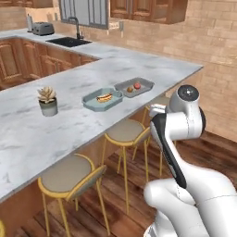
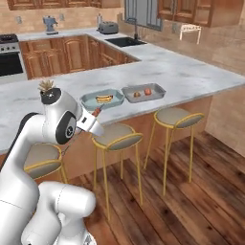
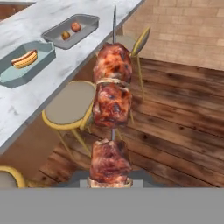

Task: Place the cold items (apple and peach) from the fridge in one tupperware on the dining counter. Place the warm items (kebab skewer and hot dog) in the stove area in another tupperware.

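The dining worktop (image 1: 92,78), a long marbled slab with yellow-framed stools (image 1: 69,176) tucked along its near edge, is seen ahead of the arm. On it two tupperwares are set just beside each other: the pale teal one (image 1: 90,102) carries the hot dog (image 1: 104,97), and the greyish one (image 1: 144,83) carries two small round fruits, taken to be the apple (image 1: 137,85) and the peach (image 1: 130,89). The cold pair is therefore judged done, and the kebab skewer (image 3: 111,109) is what remains to be delivered. The jaws (image 3: 110,183) are closed on the skewer's lower end, and in the hand view it is carried over the stools and wooden floor, short of the worktop. Its long axis runs straight out from the jaws, three glossy browned chunks of meat threaded on a thin grey spike. In that view the teal tray lies ahead and to the left of the spike's tip, so the coming move is judged to call for a reach forward and across over the worktop's edge.
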